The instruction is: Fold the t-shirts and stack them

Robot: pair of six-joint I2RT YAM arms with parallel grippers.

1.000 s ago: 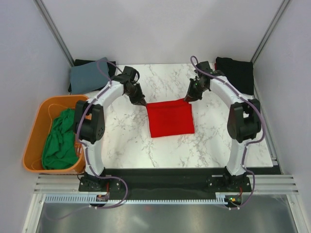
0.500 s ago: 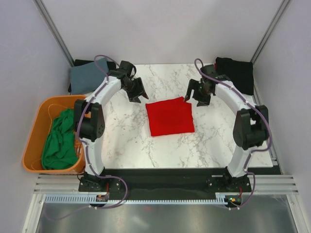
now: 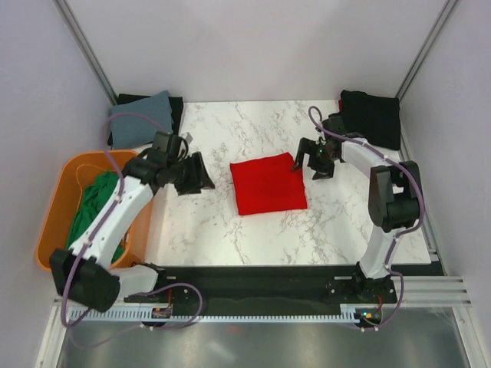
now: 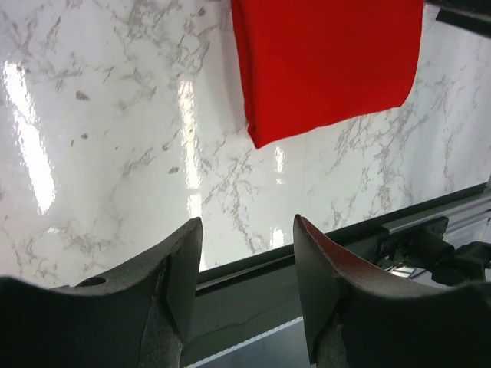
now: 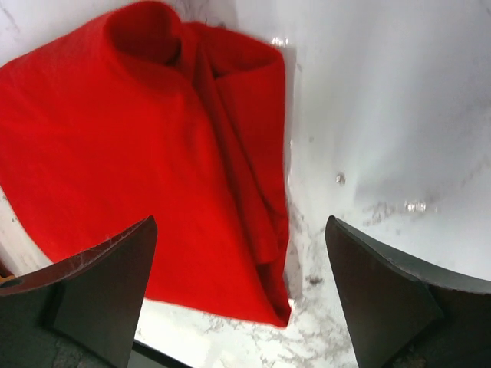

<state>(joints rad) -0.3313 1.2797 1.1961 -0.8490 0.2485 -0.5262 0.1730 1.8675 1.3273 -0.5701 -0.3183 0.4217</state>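
Folded red shirt (image 3: 268,184) flat at counter (image 3: 230,230) centre. My right tool (image 3: 312,162) wide open, empty, just beside its far right corner; shirt lies leftward. My left tool (image 3: 198,178) open, empty, farther off. Right arm nearer.

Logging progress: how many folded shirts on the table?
4: red shirt centre; grey shirt atop a black shirt far left; black pile far right. Piles may hide more.

Red tee (image 3: 268,184) folded flat (approx. square), mid-scene
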